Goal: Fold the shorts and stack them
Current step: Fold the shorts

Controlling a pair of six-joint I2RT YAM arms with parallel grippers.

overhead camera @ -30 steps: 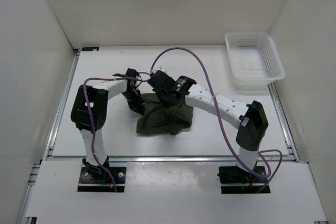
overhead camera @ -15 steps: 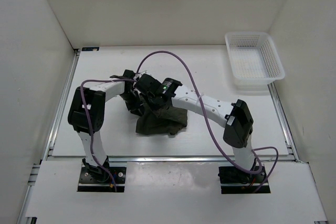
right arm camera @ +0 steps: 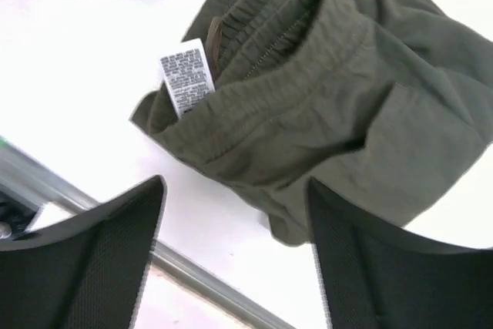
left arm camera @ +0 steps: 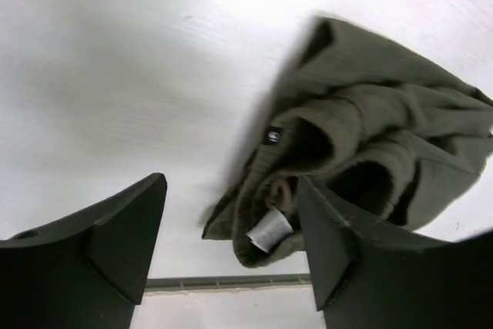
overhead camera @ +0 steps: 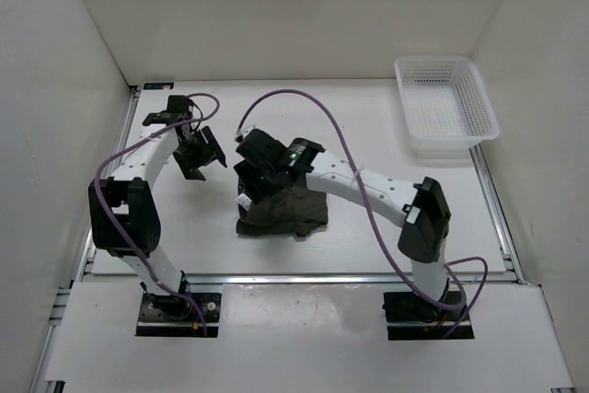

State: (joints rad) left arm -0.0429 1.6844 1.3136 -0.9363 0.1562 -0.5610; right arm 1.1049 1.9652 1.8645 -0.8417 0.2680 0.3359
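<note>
My left gripper [overhead camera: 201, 152] hangs left of centre, jaws wide; my right gripper [overhead camera: 248, 189], jaws wide too, is over the left edge of the crumpled shorts [overhead camera: 287, 213] mid-frame; basket [overhead camera: 444, 108] upper right.

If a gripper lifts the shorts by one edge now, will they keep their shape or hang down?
Probably they hang down: the shorts lie in soft, rumpled folds. They look thin, so likely light. The loose bundle may unfold.
</note>
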